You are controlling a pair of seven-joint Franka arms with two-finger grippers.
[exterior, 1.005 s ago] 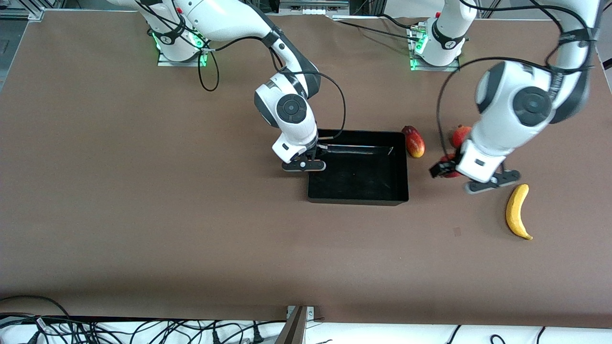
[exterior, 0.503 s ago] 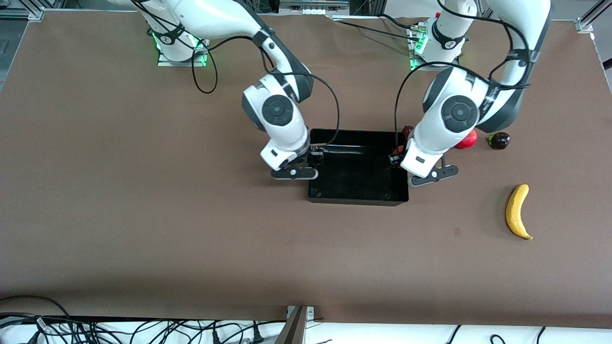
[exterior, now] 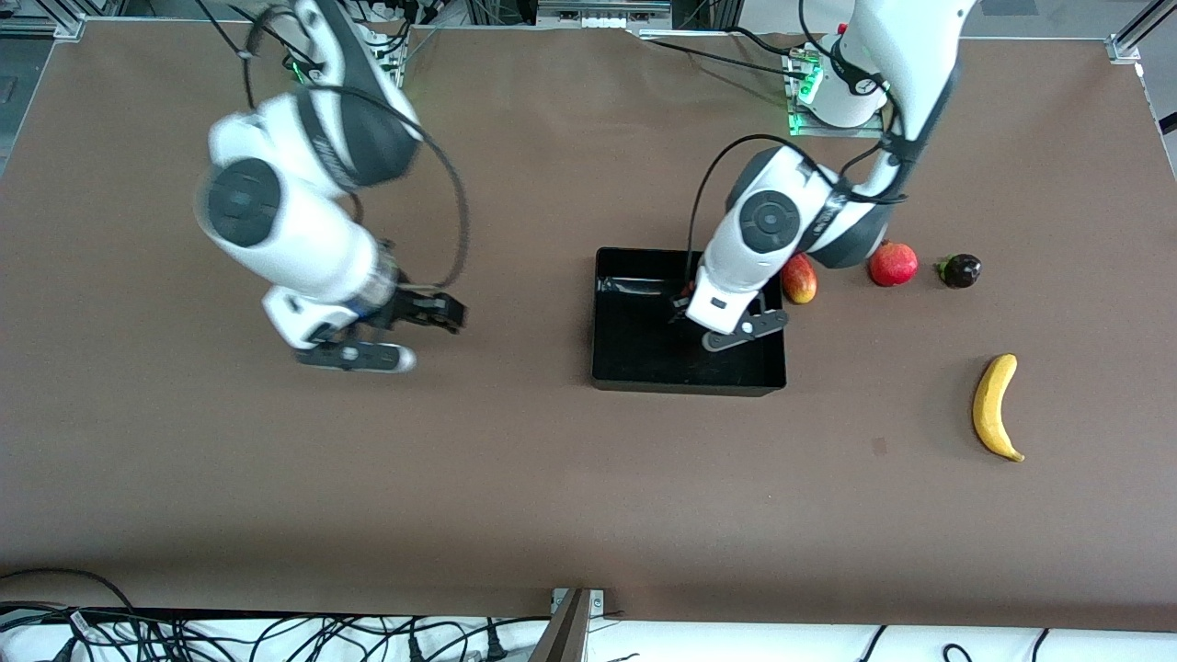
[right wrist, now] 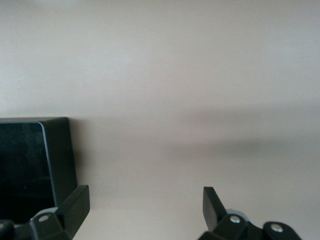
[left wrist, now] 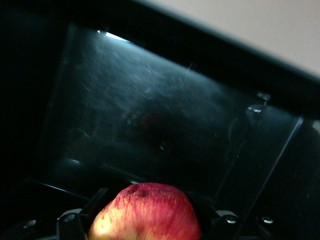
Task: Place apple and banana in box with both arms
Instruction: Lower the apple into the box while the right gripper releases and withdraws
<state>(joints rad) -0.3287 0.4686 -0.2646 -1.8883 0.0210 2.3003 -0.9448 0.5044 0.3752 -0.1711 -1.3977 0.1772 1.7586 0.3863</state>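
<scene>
One box (exterior: 644, 368) sits on the surface (exterior: 552, 478). Five fruits are in view: one apple (left wrist: 145, 212), one banana (exterior: 995, 406), one mango (exterior: 799, 278), one pomegranate (exterior: 893, 264) and one small dark purple fruit (exterior: 961, 270). Two arms, each with one pincer: left pincer (exterior: 682, 308), right pincer (exterior: 441, 313).

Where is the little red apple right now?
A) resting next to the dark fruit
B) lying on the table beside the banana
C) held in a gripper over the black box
C: the left gripper holds the apple above the box floor.
</scene>
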